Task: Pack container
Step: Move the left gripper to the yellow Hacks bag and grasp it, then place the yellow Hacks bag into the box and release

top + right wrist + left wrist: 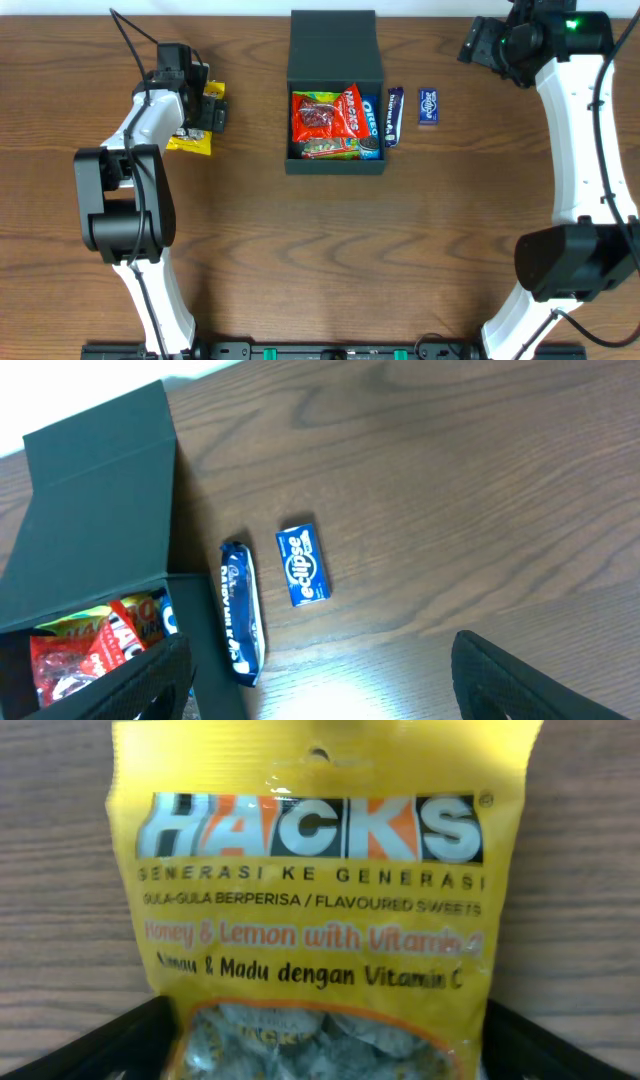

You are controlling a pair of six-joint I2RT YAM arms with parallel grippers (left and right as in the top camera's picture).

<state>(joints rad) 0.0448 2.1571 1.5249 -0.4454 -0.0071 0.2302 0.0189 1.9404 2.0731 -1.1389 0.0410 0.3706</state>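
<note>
1. Two pincers, only one spread wide: our left gripper [328,1015] holds the yellow Hacks packet [320,900] up off the table [330,260] between its fingers.
2. Our right gripper [320,650] gapes above the wood, holding nothing.
3. The container [335,167] sits mid-table with its lid open, red Hacks packet [325,120] and Oreo pack [370,125] inside; a blue bar [394,115] lies just beside its right wall.

A dark brown wooden bench [320,250], its grain running side to side, fills the view. A pale white strip [60,390] shows beyond its far edge, and a black rail [330,351] with small green parts lines the near edge. A soft patch of glare [340,695] lies on the wood.
</note>
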